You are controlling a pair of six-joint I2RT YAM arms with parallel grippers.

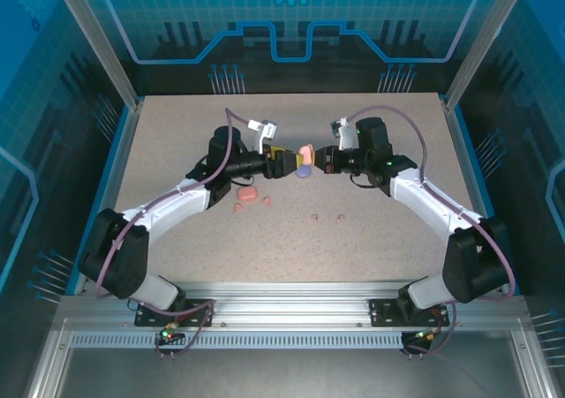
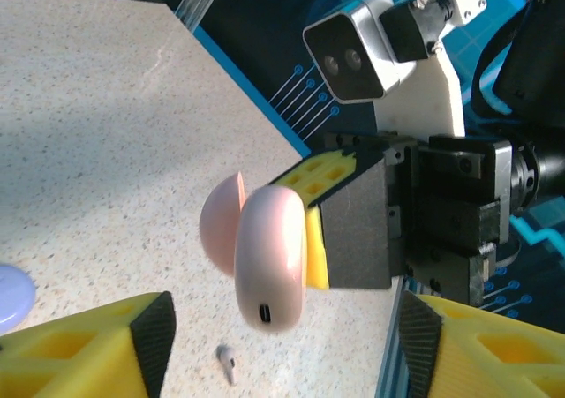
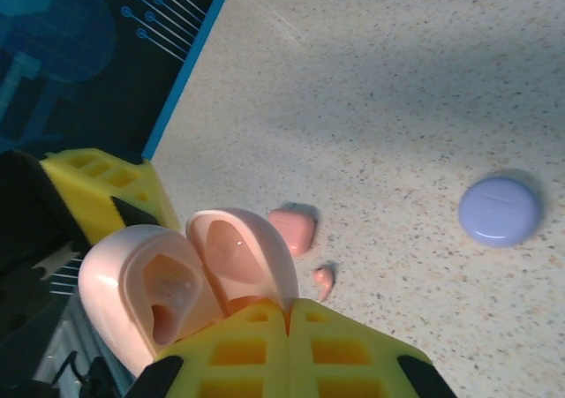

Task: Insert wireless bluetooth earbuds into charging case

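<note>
Top external view: the left jaws and the right jaws met nose to nose above the middle of the tabletop (image 1: 177,133), with the open pink charging case (image 1: 306,153) in the gap between them. The purple charging case (image 1: 304,172) lay closed on the tabletop just beneath that meeting point. The coral charging case (image 1: 248,191) sat beside the left jaws on the arm-base side, with two coral earbuds (image 1: 237,207) (image 1: 265,202) close by it. Two pale pink earbuds (image 1: 313,217) (image 1: 339,218) lay well apart from both jaws, farther toward the bases.

Right wrist view: the right jaws were closed tight on the hinge end of the pink charging case (image 3: 190,283), which stood open like a clamshell with its moulded wells facing the camera. Beyond it lay the coral charging case (image 3: 294,228), one coral earbud (image 3: 324,279) and the purple charging case (image 3: 500,210).

Left wrist view: the left jaws were spread wide, their black pads (image 2: 152,332) gripping nothing. The pink charging case (image 2: 269,270) hung just ahead of their gap, and contact with it could not be told. One pale earbud (image 2: 227,361) lay on the tabletop below.
</note>
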